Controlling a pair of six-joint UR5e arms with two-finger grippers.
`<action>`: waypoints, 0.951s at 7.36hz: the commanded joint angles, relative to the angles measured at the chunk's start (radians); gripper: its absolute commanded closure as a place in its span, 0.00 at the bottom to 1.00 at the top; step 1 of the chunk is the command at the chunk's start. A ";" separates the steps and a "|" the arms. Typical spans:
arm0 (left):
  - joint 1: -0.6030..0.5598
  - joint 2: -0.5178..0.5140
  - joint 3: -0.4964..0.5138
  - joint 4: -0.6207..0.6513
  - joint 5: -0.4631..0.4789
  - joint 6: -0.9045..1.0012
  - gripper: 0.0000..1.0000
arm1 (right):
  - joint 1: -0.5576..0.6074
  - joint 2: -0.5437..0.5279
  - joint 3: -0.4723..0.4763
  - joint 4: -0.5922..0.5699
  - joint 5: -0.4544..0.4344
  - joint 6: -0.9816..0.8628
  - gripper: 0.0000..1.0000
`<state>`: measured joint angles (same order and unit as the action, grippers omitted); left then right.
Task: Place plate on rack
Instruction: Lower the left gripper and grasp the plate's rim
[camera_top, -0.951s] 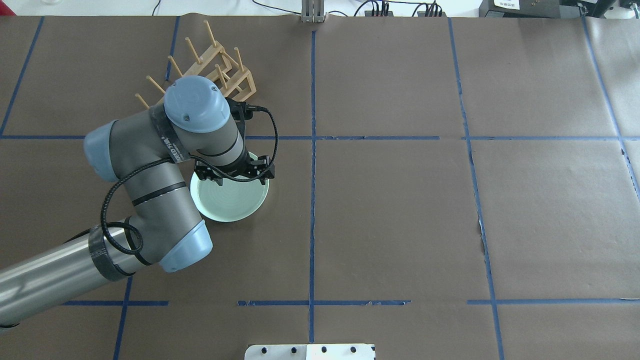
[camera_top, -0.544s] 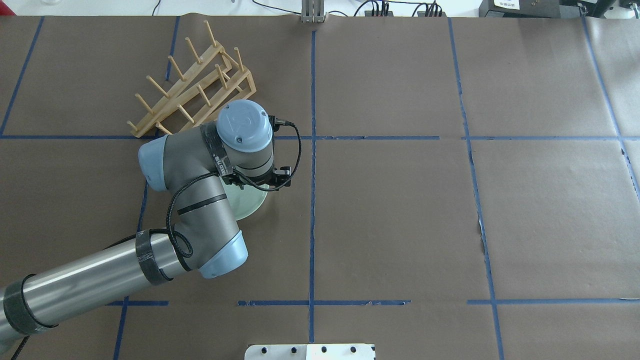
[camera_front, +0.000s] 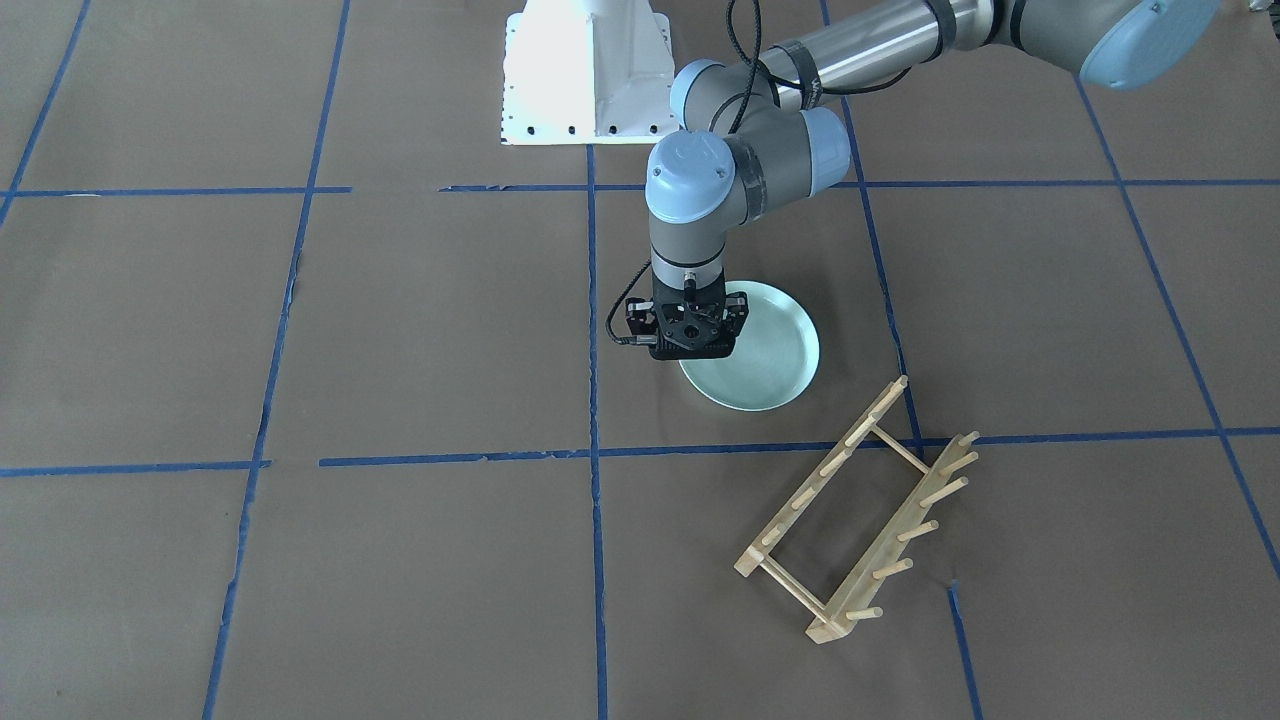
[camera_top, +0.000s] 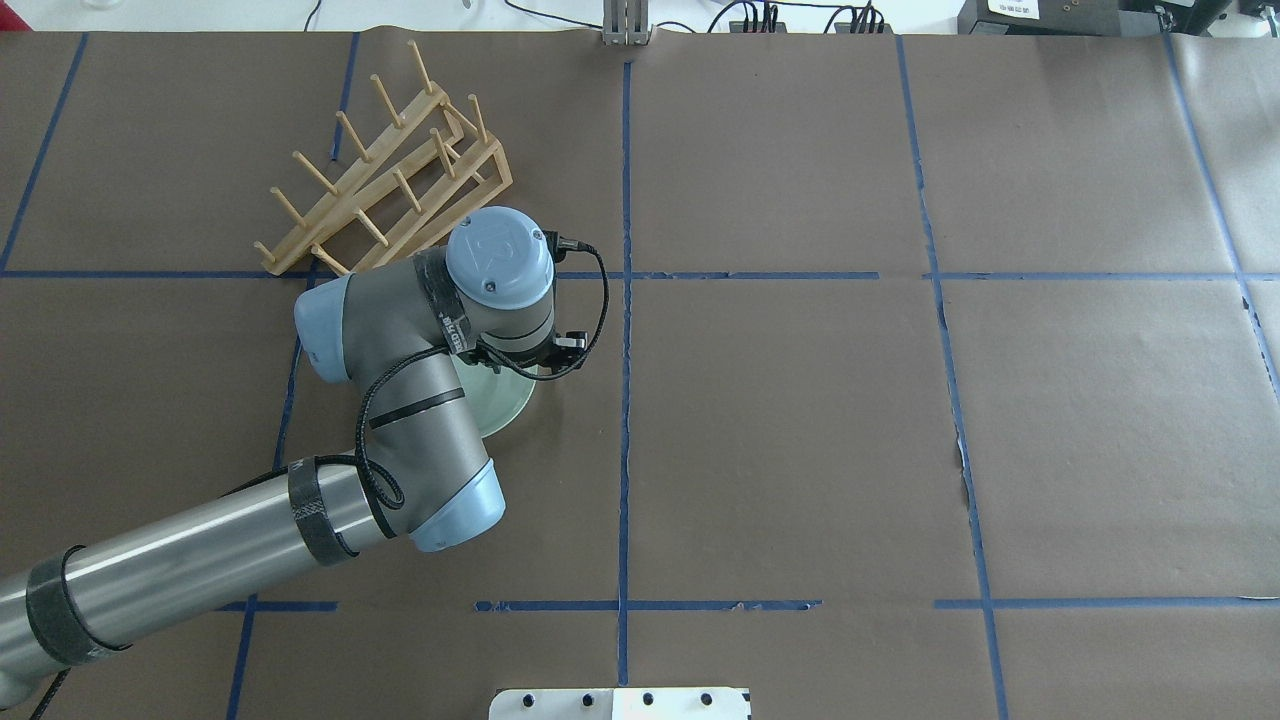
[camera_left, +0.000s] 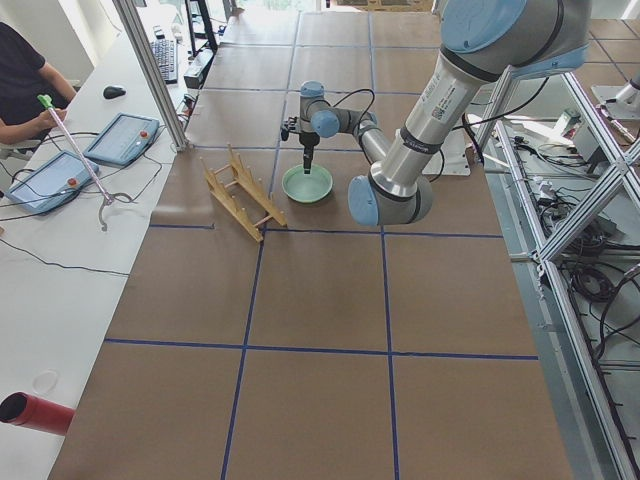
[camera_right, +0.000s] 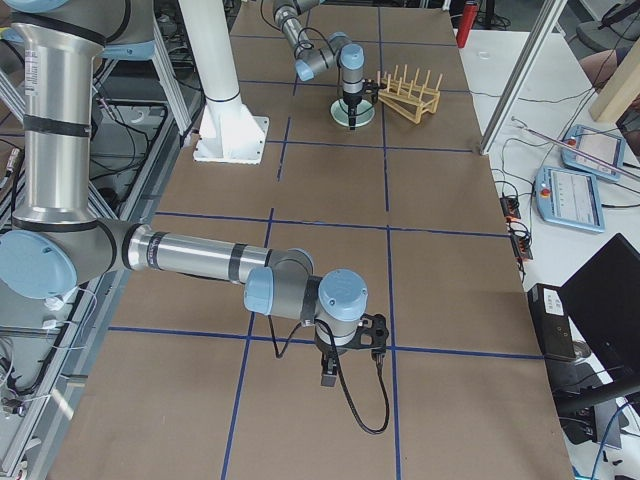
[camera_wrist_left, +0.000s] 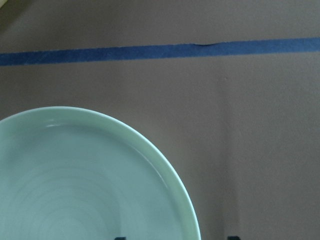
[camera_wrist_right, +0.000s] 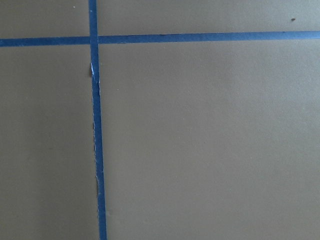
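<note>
Logged left gripper (camera_front: 690, 350) pointing straight down at the plate (camera_front: 765, 355), over the stretch of rim nearest the table's middle. Read it as spread: the wrist view shows two dark fingertips (camera_wrist_left: 231, 237) at the bottom edge, apart, with the rim (camera_wrist_left: 175, 175) running between them, one tip inside the dish and one outside. No pinch seen. Cannot tell whether either pad touches.

Found the plate lying flat on the table (camera_front: 400, 330), directly under the tool and stretching away to its left. Found the rack (camera_front: 860, 510) ahead of the tool and to its left, beyond the plate and apart from it, with nothing between its pegs.

Spotted right gripper (camera_right: 330, 375) only in the right-end view, well apart from all this, hanging over the table. Cannot tell whether spread or pressed together.

Progress, as judged: approach done, grasp not yet made. Left to do:
- close on the rim and lift
- tip the plate upright and carry it forward-left
- seat it between two pegs and let go

Put at roughly the first quarter.
</note>
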<state>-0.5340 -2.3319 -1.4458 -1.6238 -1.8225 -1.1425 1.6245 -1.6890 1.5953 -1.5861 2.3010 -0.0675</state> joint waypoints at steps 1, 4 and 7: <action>0.000 -0.004 0.007 -0.005 0.005 0.001 1.00 | 0.000 0.000 0.000 0.000 0.000 0.000 0.00; -0.001 -0.004 -0.001 -0.007 0.003 -0.014 1.00 | 0.002 0.000 0.000 0.000 0.000 0.000 0.00; -0.108 0.008 -0.224 -0.097 0.002 -0.204 1.00 | 0.000 0.000 0.000 0.000 0.000 0.000 0.00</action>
<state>-0.5909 -2.3314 -1.5562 -1.6931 -1.8203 -1.2636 1.6248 -1.6889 1.5953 -1.5861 2.3010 -0.0675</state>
